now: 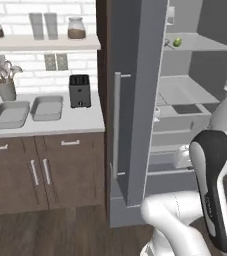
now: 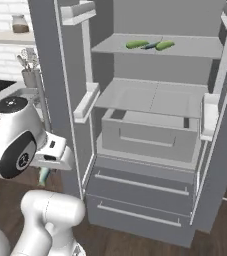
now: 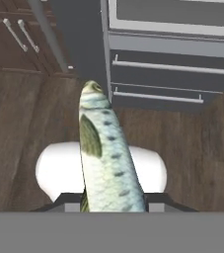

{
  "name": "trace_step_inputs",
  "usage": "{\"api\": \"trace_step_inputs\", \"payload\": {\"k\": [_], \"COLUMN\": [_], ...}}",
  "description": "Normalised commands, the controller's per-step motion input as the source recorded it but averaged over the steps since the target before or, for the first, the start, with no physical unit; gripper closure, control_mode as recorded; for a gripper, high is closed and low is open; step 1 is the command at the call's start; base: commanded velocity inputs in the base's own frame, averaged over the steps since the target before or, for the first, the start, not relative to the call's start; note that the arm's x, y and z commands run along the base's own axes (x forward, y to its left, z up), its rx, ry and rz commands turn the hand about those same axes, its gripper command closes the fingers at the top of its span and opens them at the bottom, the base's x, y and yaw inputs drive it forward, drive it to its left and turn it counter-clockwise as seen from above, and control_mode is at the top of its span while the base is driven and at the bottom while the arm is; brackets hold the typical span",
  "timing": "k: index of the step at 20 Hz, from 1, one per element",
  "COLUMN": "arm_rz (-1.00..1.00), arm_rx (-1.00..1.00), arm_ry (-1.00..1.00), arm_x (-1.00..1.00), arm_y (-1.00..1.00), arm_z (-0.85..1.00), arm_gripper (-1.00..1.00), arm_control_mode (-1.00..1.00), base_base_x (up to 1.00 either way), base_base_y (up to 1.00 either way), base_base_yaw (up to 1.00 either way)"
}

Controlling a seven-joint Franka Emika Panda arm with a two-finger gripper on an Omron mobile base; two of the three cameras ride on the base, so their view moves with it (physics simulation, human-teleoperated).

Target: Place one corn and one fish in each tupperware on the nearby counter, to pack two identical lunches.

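Silvery fish (image 3: 106,148) sits clamped lengthwise in the claw (image 3: 114,201) above wooden floor; carry it level toward the empty tupperware (image 1: 47,107) at nine o'clock on the bench (image 1: 80,120).

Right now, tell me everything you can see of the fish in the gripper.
The fish is long and slender, with pale silvery-blue scaled skin, dark spots along its flank and an olive-green fin near the head. It looks whole and stiff. In the hand view it runs straight away from the gripper, head outward, its tail end clamped between the two dark fingertips. It hangs clear over the brown wood floor, in front of the fridge's lower drawers, touching nothing but the fingers.
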Motion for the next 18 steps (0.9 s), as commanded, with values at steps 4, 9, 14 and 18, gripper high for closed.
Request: {"api": "trace_step_inputs", "payload": {"k": [4,9,14,18], "arm_rz": [0.0,0.0,0.0,0.0], "arm_rx": [0.0,0.0,0.0,0.0], "arm_ry": [0.0,0.0,0.0,0.0], "arm_x": [0.0,0.0,0.0,0.0], "arm_y": [0.0,0.0,0.0,0.0], "arm_z": [0.0,0.0,0.0,0.0], "arm_gripper": [1.0,1.0,1.0,1.0], "arm_control_mode": [1.0,1.0,1.0,1.0], "base_base_x": [-0.53,0.11,0.1,0.55], "base_base_y": [1.0,1.0,0.82,0.59], "base_base_yaw": [0.25,0.02,-0.03,0.07]}}
